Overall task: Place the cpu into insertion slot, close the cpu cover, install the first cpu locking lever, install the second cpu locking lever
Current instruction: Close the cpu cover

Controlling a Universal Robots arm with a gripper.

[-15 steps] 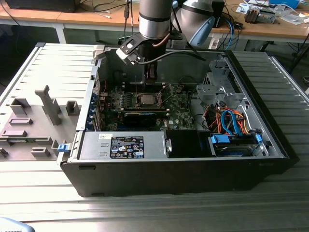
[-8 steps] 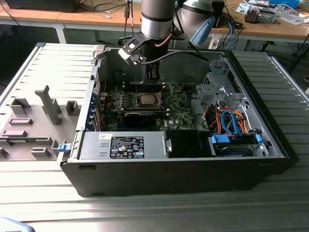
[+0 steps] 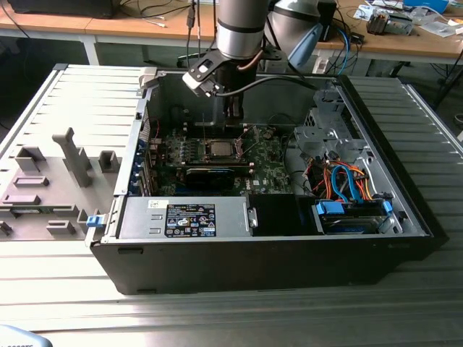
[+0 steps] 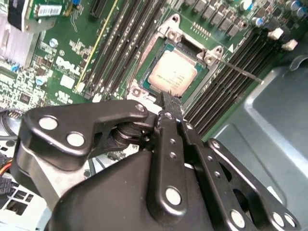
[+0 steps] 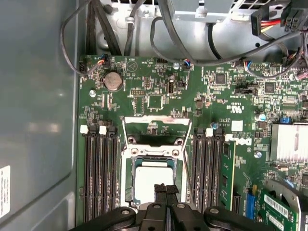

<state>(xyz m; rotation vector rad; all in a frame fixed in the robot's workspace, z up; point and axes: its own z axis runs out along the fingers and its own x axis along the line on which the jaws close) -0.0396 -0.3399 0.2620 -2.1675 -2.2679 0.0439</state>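
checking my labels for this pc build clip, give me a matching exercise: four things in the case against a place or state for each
1 cpu
2 pincer
3 memory slots
4 coin battery

a long and black, flanking the cpu
b lying in the insertion slot
c round and silver, on the green board
d shut, tips by the cpu

Pairs: 1-b, 2-d, 3-a, 4-c

Layout from the exterior view
cpu [image 3: 218,150] sits in the insertion slot [image 5: 129,178], memory slots [image 5: 98,178] at its 12 and 6 o'clock, long card [image 3: 210,175] just beside at 6, drive cage [image 3: 325,137] out at 3.
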